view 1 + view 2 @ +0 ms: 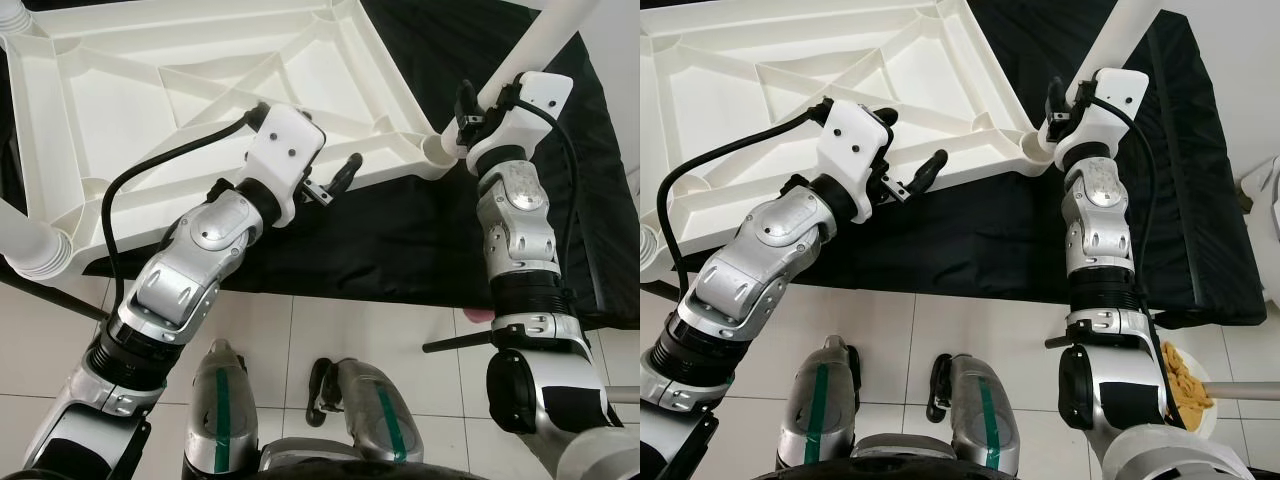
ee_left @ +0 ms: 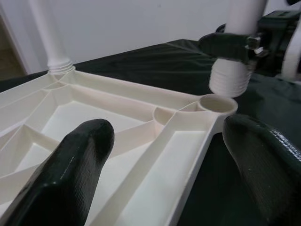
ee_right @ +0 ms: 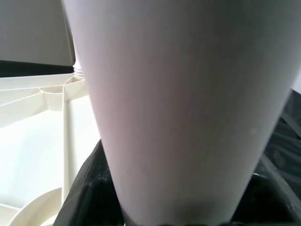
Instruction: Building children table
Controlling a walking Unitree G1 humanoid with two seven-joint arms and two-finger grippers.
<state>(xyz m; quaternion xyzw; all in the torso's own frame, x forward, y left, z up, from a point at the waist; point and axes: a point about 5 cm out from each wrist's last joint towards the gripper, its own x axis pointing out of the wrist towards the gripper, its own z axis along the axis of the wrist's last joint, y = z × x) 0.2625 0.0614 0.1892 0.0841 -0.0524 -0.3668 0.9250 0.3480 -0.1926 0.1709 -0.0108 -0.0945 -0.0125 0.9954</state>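
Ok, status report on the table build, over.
Right gripper shut on leg, threaded end just above corner socket. Left gripper open at tabletop rim. Nothing blocking.

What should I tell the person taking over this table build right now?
Right gripper: shut on a white table leg, its threaded end poised just above the open corner socket, not yet seated.
Left gripper: open, holding nothing, fingers straddling the near edge of the upside-down tabletop.
The tabletop lies on a black cloth over a raised table.
Done: legs already stand in at least two other corners.
Left: lower and screw this leg into its socket, then check the remaining corner.
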